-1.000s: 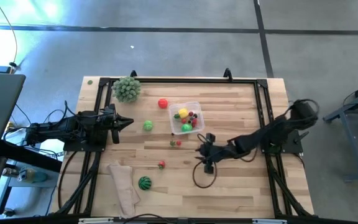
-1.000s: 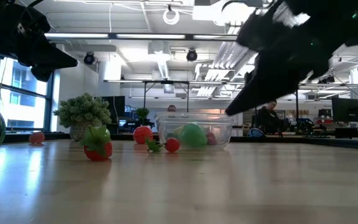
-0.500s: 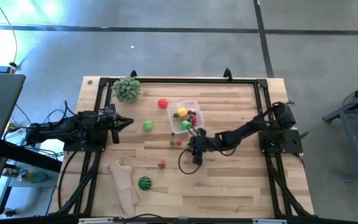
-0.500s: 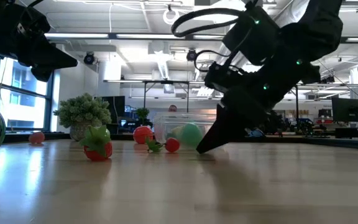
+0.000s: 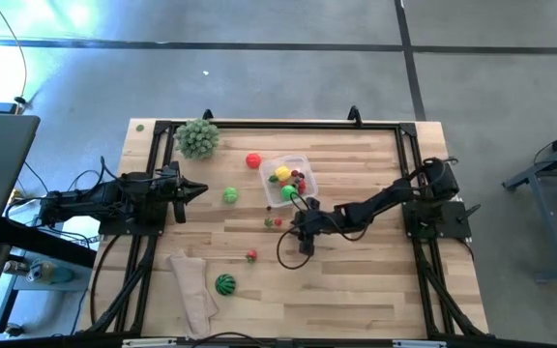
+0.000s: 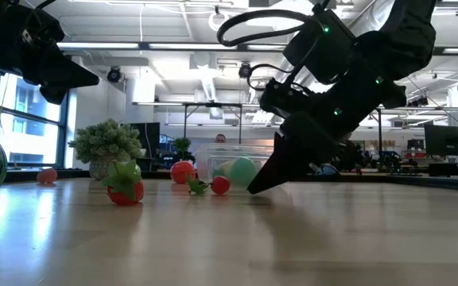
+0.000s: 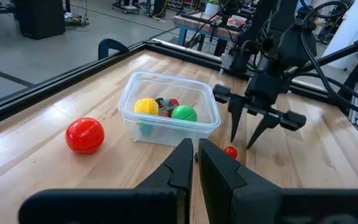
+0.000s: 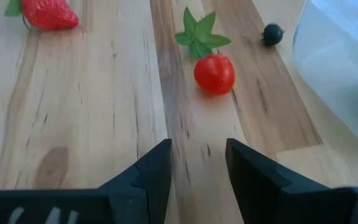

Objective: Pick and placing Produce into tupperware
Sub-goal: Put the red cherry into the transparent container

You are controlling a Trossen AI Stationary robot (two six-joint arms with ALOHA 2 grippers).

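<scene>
Pointing down at the desk [image 5: 356, 275], the right gripper [image 5: 296, 227] is seen with fingers [image 8: 146, 180] released and empty, just beside a small red tomato [image 8: 214, 73] and the tupperware [image 5: 290, 181], where several produce pieces are held. The left gripper [image 5: 199, 188] is kept clenched, well apart.

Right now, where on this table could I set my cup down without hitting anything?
The wood between the right arm and the table's front edge is bare, as is the front right corner. It is crowded around the tupperware, with the tomato, strawberry and watermelon nearby.
</scene>
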